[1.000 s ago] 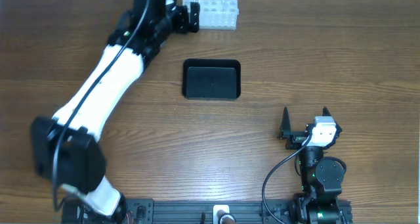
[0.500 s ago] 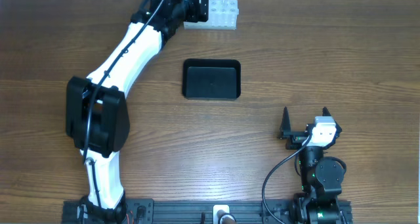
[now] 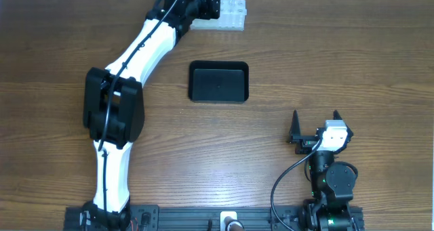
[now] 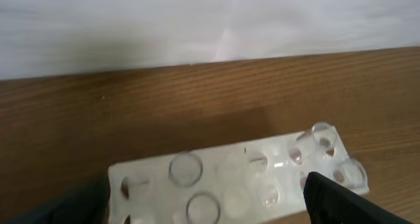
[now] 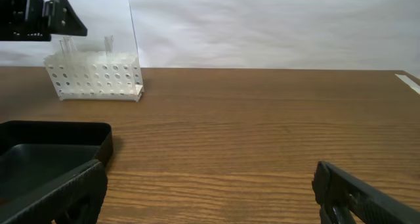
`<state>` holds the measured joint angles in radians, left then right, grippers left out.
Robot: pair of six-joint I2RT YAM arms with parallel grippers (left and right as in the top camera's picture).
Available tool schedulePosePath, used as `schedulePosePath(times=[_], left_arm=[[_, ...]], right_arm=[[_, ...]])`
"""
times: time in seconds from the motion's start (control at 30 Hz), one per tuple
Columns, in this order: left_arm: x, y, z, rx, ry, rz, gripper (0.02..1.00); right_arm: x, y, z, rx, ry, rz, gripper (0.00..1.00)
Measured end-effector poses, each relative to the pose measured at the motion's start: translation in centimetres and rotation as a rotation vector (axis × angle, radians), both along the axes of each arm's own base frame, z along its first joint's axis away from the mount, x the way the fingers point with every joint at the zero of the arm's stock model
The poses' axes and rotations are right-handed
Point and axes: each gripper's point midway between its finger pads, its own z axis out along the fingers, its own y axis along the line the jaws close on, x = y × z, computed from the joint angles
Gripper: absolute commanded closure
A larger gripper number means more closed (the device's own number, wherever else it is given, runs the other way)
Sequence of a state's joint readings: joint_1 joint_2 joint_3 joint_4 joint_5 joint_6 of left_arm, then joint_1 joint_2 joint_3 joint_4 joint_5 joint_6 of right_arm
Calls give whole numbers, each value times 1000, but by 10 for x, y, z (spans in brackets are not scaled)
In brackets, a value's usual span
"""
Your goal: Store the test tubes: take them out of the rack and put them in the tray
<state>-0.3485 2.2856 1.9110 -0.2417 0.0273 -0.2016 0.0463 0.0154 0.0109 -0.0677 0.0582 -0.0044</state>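
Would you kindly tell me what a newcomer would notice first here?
The white left arm stretches to the table's far edge, its left gripper open over the clear rack. The black tray lies empty mid-table. The right gripper sits open near its base.

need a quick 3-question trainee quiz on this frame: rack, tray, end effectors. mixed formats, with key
1. True or false: the tray is empty.
2. The left end effector is over the: A) tray, B) rack.
3. Fill in: the right end effector is parked with its fingers ___.
Key: 1 true; 2 B; 3 open.
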Motion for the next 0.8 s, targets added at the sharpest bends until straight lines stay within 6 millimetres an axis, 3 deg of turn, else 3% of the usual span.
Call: schedulePosePath(times=[0.43,0.8], left_arm=[[1,-1,-17,11,29,0,148],[1,0,-20,14,37,0,207]], right_arm=[[0,0,0,0,0,0,7],[0,0,0,0,0,0,7]])
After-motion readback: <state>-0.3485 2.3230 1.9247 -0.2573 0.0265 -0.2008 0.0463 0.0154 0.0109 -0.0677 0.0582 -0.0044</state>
